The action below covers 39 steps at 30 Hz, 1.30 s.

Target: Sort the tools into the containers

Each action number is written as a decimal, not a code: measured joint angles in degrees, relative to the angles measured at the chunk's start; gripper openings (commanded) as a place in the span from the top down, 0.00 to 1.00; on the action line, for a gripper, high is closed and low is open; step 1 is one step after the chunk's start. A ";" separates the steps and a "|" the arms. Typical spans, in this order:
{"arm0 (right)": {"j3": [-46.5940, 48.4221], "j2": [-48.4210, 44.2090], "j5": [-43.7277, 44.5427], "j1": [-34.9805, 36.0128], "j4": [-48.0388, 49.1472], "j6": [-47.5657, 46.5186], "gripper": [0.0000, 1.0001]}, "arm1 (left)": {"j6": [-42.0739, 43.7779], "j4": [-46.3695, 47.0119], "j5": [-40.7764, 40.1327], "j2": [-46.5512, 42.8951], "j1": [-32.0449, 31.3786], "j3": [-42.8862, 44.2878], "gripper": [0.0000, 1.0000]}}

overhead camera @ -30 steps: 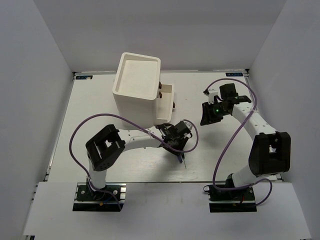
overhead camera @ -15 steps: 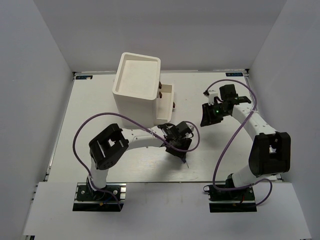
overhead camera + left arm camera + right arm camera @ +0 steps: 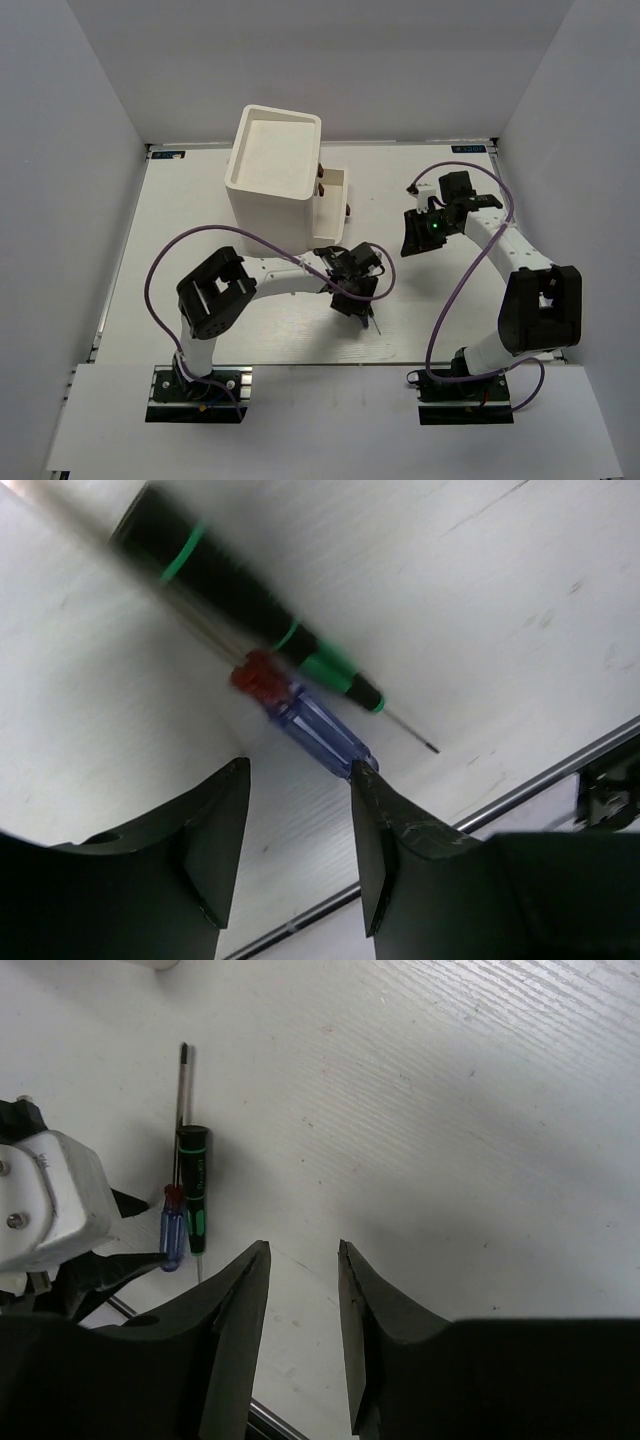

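Note:
Two thin screwdrivers lie side by side on the table. One has a blue handle with a red cap point(image 3: 312, 723), the other a black and green handle point(image 3: 250, 600). My left gripper point(image 3: 300, 780) is open and hovers low over them. Its right fingertip is at the blue handle's end. Both also show in the right wrist view, blue point(image 3: 172, 1230) and black and green point(image 3: 193, 1198). My right gripper point(image 3: 300, 1252) is open and empty above bare table. The white cabinet point(image 3: 272, 180) stands at the back with one drawer point(image 3: 336, 203) pulled out. Pliers and stubby screwdrivers are out of view.
The left arm's purple cable loops over the table beside the cabinet. The table's front edge with a metal rail point(image 3: 540, 775) runs close in front of the screwdrivers. White walls enclose the table on three sides.
My left gripper has shifted a little toward the front edge, over the screwdrivers. My right gripper has barely moved.

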 measured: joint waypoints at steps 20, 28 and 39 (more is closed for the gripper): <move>-0.02 -0.33 -0.66 0.00 0.02 -0.17 0.60 | 1.99 -4.96 -6.27 -10.36 0.15 -5.51 0.42; -0.66 -0.33 -0.66 -0.02 0.00 -0.17 0.60 | 8.90 -3.37 -5.99 -8.66 0.11 -4.87 0.42; -0.66 -0.37 -0.63 -0.02 -0.04 -0.22 0.60 | 21.70 -4.44 -8.39 -3.19 1.38 -2.34 0.45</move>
